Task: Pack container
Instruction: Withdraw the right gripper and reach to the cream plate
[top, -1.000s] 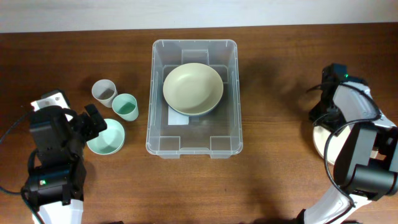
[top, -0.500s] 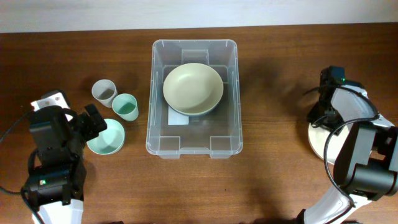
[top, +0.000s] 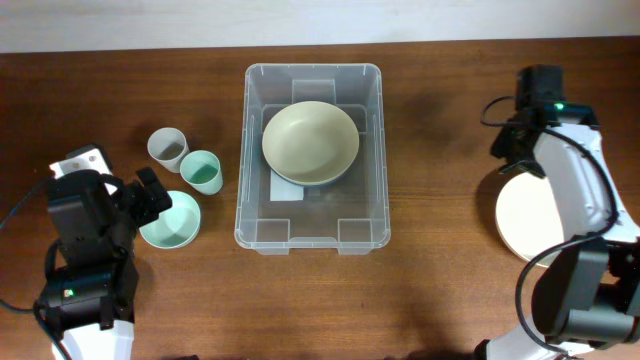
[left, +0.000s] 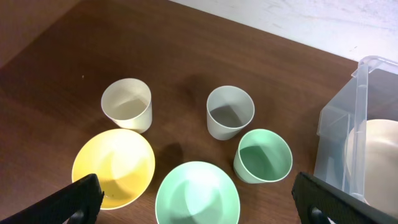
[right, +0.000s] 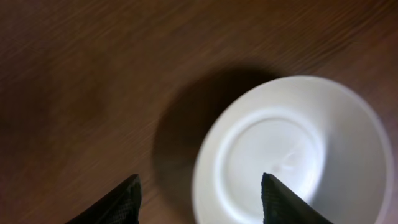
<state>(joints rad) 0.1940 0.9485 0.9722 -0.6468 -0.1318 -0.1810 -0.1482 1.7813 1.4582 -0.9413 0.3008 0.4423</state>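
Note:
The clear plastic container (top: 310, 222) stands mid-table with a pale cream-green bowl (top: 310, 142) inside it; its corner also shows in the left wrist view (left: 367, 118). My left gripper (top: 150, 197) is open and empty, its fingers (left: 199, 208) spread above a mint bowl (left: 197, 194). Around the bowl are a yellow bowl (left: 114, 167), a cream cup (left: 127, 104), a grey cup (left: 230, 112) and a green cup (left: 263, 155). My right gripper (top: 517, 158) is open and empty, and its fingers (right: 202, 202) hover over the edge of a white plate (right: 292, 149).
In the overhead view the grey cup (top: 167, 149), green cup (top: 201, 171) and mint bowl (top: 172, 220) sit left of the container. The white plate (top: 530, 220) lies at the right. The left arm hides the yellow bowl and cream cup there.
My right arm has lifted and swung toward the back of the table, uncovering most of the white plate. The left arm and the dishes have not moved.

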